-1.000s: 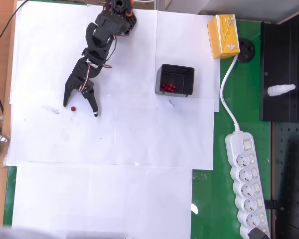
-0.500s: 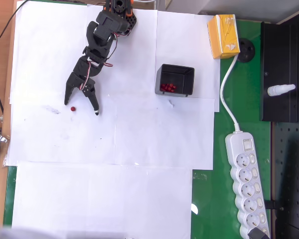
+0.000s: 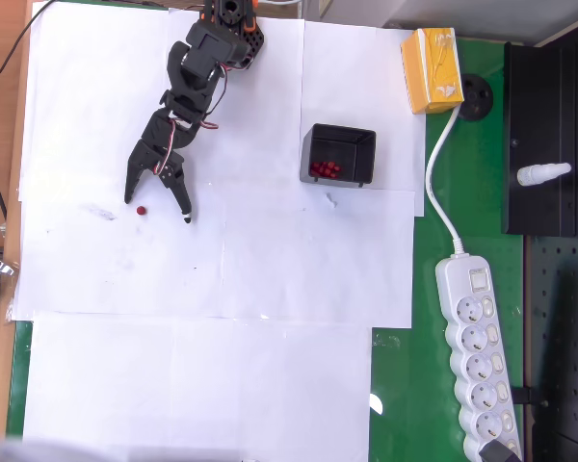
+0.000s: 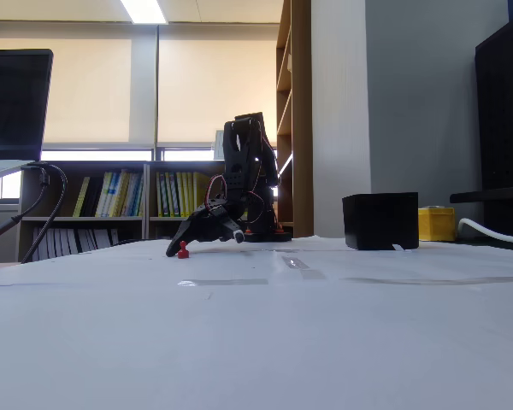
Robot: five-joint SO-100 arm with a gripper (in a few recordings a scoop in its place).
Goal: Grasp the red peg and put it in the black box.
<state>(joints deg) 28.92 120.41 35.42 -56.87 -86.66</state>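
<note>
The claw (image 3: 156,210) is spread wide, low over the worktop (image 3: 222,269), with the red peg (image 3: 141,210) between its fingers, untouched. The black box (image 3: 338,154) stands well apart to the right in the overhead view.

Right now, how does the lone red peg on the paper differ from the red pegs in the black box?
The red peg lies alone on white paper between the open pincer fingers; the bunch of red pegs sits clustered inside the black box. The single one looks darker, the bunch brighter. All are tiny and red.
</note>
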